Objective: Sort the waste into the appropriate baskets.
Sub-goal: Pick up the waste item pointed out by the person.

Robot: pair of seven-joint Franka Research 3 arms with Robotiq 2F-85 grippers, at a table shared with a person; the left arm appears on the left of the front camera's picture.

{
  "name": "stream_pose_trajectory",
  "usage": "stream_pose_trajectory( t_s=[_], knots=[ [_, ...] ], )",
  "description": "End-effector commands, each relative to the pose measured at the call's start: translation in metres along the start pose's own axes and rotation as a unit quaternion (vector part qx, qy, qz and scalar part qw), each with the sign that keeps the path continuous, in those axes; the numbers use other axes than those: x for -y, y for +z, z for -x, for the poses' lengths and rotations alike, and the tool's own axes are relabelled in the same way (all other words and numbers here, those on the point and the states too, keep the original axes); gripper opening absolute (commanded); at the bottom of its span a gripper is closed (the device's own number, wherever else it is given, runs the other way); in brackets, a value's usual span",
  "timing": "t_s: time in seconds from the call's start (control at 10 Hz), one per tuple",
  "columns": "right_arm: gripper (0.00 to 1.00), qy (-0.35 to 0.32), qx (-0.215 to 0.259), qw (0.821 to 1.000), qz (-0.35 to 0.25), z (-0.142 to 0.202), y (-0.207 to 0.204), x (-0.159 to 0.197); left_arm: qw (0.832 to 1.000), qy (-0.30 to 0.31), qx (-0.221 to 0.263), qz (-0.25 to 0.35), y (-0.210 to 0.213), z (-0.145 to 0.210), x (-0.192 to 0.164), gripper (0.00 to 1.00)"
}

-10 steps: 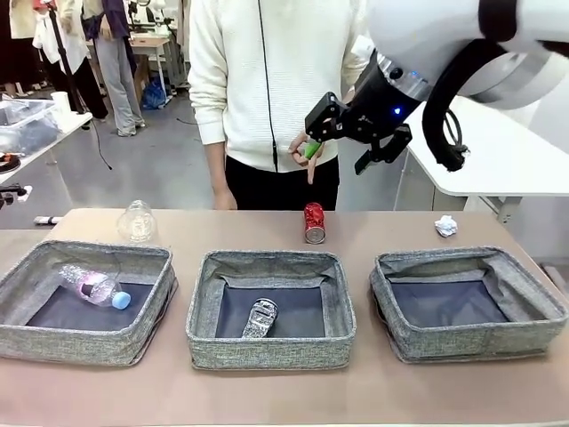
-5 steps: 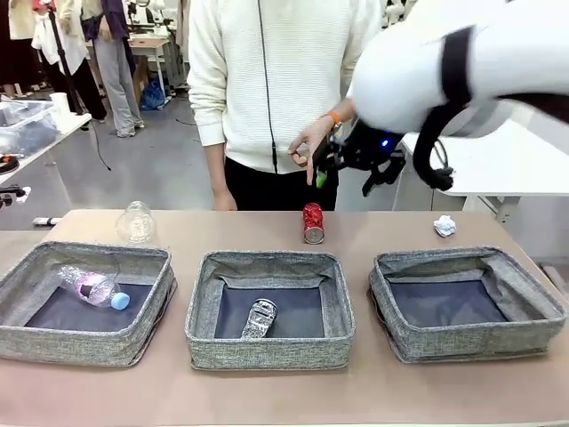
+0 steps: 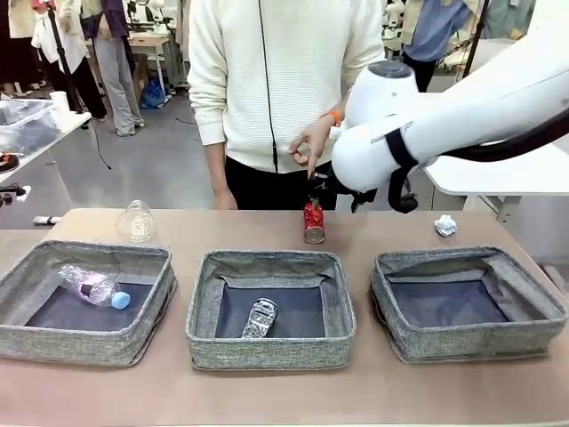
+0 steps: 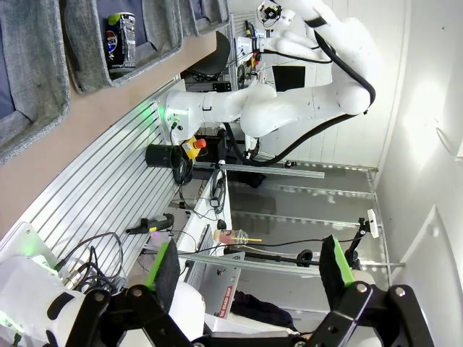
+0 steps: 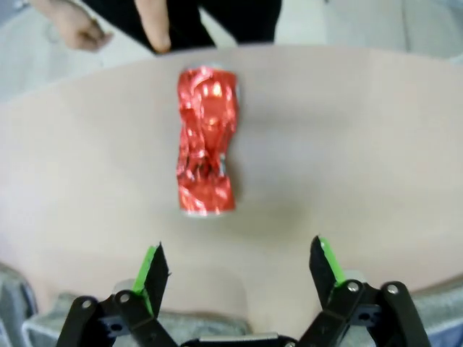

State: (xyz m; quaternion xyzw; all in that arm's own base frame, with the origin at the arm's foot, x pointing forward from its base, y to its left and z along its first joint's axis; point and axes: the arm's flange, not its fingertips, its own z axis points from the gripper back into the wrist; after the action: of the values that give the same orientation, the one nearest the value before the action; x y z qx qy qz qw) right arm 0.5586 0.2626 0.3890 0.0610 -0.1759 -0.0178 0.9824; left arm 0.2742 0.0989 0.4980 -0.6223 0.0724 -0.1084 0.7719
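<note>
Your right end effector [image 5: 237, 260] is spread wide and empty, hanging just short of the crumpled red soda can [image 5: 206, 141]. The can sits on the surface [image 5: 362, 144] beyond the middle basket [image 3: 267, 260], lying on its side. Your left end effector [image 4: 249, 271] is spread too, aimed past the surface's edge.

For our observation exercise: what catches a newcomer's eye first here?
The white right arm reaches across the table's far side, its open tool poised close to a crushed red soda can below the person's hand. In front, three grey woven baskets: a plastic bottle in the left basket, a crushed black-silver can in the middle basket.
</note>
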Motion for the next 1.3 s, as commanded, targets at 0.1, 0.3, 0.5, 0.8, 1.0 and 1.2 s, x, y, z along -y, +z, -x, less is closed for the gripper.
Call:
stream_pose_trajectory(
  t_s=[0.1, 0.3, 0.5, 0.8, 1.0, 1.2],
  knots=[
    [1.0, -0.027, -0.008, 1.0, 0.001, -0.001, -0.026, -0.031, 1.0, -0.004, 0.001, 0.0, 0.0, 0.002, 0.002, 1.0],
    [1.0, -0.006, 0.001, 1.0, -0.005, 0.001, -0.028, -0.018, 1.0, -0.004, 0.001, 0.0, 0.0, 0.002, 0.002, 1.0],
    [1.0, -0.018, 0.031, 0.999, -0.012, -0.008, -0.012, -0.018, 1.0, -0.004, 0.001, 0.0, 0.0, 0.002, 0.002, 1.0],
    [1.0, -0.02, 0.038, 0.999, -0.029, -0.014, -0.039, -0.019, 1.0, -0.004, 0.001, 0.0, 0.0, 0.002, 0.002, 1.0],
    [1.0, -0.009, 0.027, 0.999, -0.026, -0.015, -0.061, -0.021, 1.0, -0.004, 0.001, 0.0, 0.0, 0.002, 0.002, 1.0],
    [1.0, 0.011, 0.024, 0.999, -0.022, -0.017, -0.075, -0.023, 1.0, -0.004, 0.001, 0.0, 0.0, 0.002, 0.002, 1.0]
  ],
)
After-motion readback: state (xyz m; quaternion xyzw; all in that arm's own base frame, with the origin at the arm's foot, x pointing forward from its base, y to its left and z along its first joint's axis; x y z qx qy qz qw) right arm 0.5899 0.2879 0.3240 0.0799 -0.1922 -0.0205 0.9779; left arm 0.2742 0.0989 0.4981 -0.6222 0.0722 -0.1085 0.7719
